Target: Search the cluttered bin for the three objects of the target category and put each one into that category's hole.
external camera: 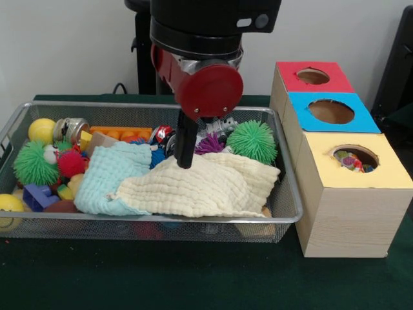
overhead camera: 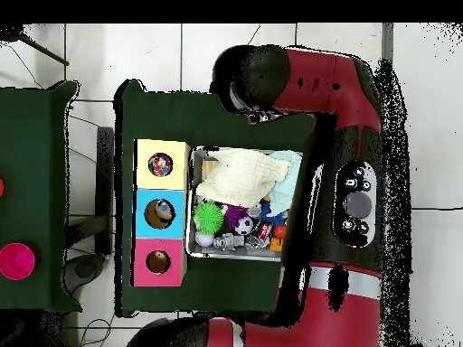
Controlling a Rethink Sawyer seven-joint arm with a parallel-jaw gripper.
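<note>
My gripper point(external camera: 185, 161) hangs straight down above the wire mesh bin point(external camera: 129, 106), its tip clear of a cream cloth point(external camera: 206, 184). A light blue cloth point(external camera: 110, 177) lies beside it to the left. Around the cloths sit a green spiky ball point(external camera: 252, 141), a purple spiky ball point(external camera: 210, 143), a second green spiky ball point(external camera: 33, 163), a red fuzzy ball point(external camera: 71, 163), yellow balls point(external camera: 41, 130) and an orange brick point(external camera: 122, 134). In the overhead view the arm hides the gripper; the cream cloth point(overhead camera: 237, 176) and green spiky ball point(overhead camera: 208, 215) show.
Right of the bin stands a wooden box with a red-topped hole point(external camera: 313, 76), a blue-topped hole point(external camera: 331, 111) and a yellow-topped hole point(external camera: 355, 157) holding small colourful things. A tin can point(external camera: 71, 128), a blue block point(external camera: 37, 196) and a toy car point(external camera: 162, 134) also lie in the bin.
</note>
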